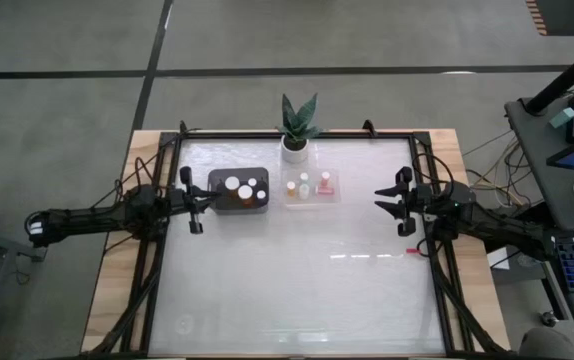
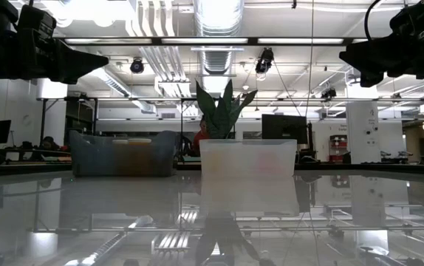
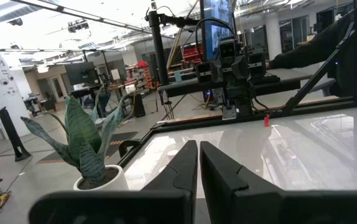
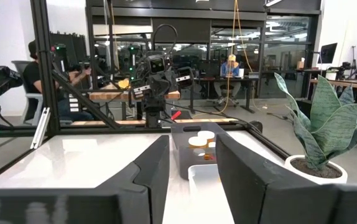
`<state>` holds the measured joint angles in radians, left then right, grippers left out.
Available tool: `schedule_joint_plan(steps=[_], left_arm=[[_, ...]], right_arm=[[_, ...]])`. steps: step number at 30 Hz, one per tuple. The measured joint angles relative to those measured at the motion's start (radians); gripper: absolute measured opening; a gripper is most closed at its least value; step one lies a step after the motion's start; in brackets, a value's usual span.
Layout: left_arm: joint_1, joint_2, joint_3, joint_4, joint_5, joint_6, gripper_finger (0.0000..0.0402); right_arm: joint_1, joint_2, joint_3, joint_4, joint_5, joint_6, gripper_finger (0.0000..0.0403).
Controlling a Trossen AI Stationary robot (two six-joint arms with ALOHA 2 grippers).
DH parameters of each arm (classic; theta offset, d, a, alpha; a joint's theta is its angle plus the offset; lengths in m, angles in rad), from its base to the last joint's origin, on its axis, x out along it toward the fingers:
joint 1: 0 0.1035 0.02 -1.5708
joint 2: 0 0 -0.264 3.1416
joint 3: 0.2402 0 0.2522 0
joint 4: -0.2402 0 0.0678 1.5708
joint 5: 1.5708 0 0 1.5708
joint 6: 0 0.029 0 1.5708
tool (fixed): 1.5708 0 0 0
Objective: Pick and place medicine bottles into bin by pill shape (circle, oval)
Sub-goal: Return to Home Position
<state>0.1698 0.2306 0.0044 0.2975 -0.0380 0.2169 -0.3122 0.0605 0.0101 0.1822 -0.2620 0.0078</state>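
Hovering well above the counter (image 1: 297, 270), the left end effector (image 1: 205, 203) has its fingers pressed together just beside the black bin (image 1: 213, 190). I see the right end effector (image 1: 379, 199) spread open near the transparent bin (image 1: 339, 196). The medicine bottles (image 1: 245, 187) sit inside both bins.

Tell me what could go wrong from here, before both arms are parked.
1. The left end effector, shut, hangs close beside the black bin. A downward swing as it pulls away might shove the bin and jostle the medicine bottles inside.
2. The right end effector is open and points toward the transparent bin. Any forward drift could tip the upright bottles in it.
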Motion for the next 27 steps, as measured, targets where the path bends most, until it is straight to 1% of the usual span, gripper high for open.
schedule_joint_plan(steps=[5,16,27], left_arm=[[0.0,0.0,0.0,0.0,0.0,0.0,0.0003],[0.0,0.0,0.0,0.0,0.0,0.0,0.0003],[0.0,0.0,0.0,0.0,0.0,0.0,0.0003]], right_arm=[[0.0,0.0,0.0,0.0,0.0,0.0,0.0121],[0.0,0.0,0.0,0.0,0.0,0.0,0.0137],[0.0,0.0,0.0,0.0,0.0,0.0,0.0124]])
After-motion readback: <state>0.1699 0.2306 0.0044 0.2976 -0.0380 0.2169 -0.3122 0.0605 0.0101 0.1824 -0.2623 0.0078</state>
